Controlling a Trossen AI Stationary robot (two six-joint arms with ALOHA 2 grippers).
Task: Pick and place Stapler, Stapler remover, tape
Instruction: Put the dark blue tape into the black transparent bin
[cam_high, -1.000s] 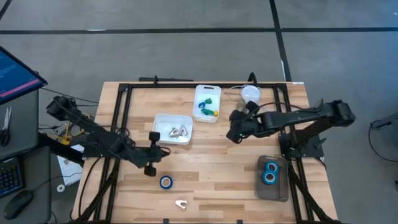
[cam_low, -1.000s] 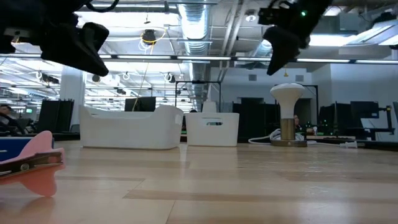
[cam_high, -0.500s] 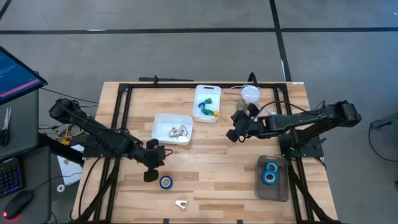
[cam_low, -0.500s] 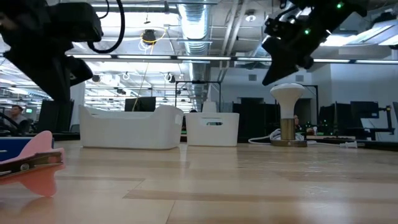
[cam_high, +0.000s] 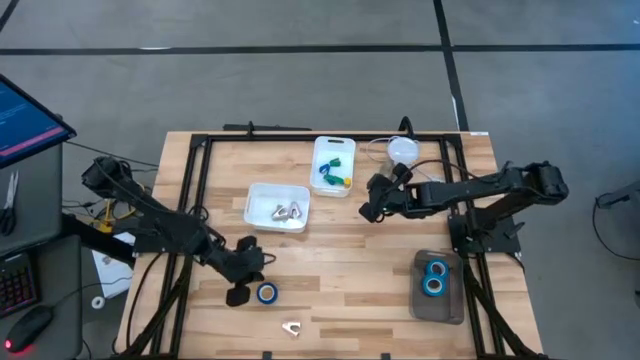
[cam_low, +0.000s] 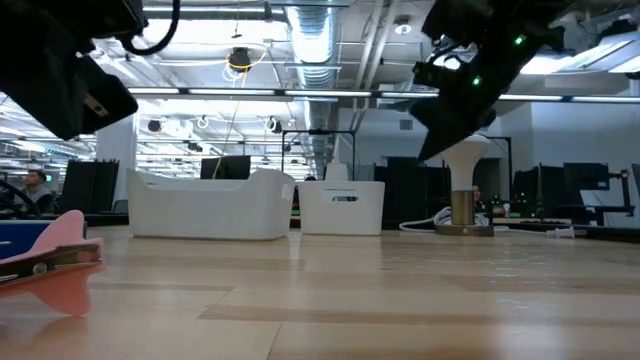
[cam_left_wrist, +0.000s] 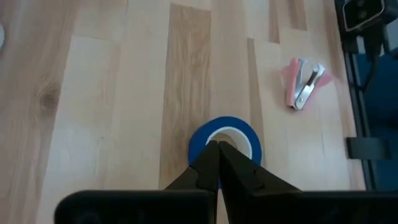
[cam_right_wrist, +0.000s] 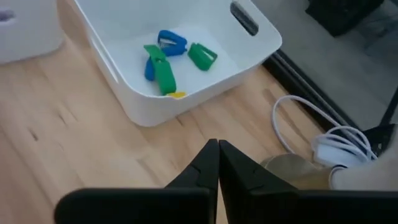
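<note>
Wooden slat table on a black frame, grey floor around; open hall with ceiling ducts and lights behind, seen in the low view.

Loose blue tape flat on the near-left part of the table, pale hole up. Left gripper just left of it and above it, not touching, fingers pressed shut with nothing between them; in the left wrist view, closed fingertips over the roll's near edge. Two more tape rolls side by side in a grey tray at the near right.

Pink stapler remover on the wood near the front edge, just right of and nearer than the loose tape; also at the left edge in the low view.

Two silver stapler removers in a white tub left of centre. Farther off, a second white tub with blue, green and yellow staplers.

Right gripper up off the table, right of the tubs, fingers shut and empty. White domed lamp with a white cable at the far side, right of the far tub.
</note>
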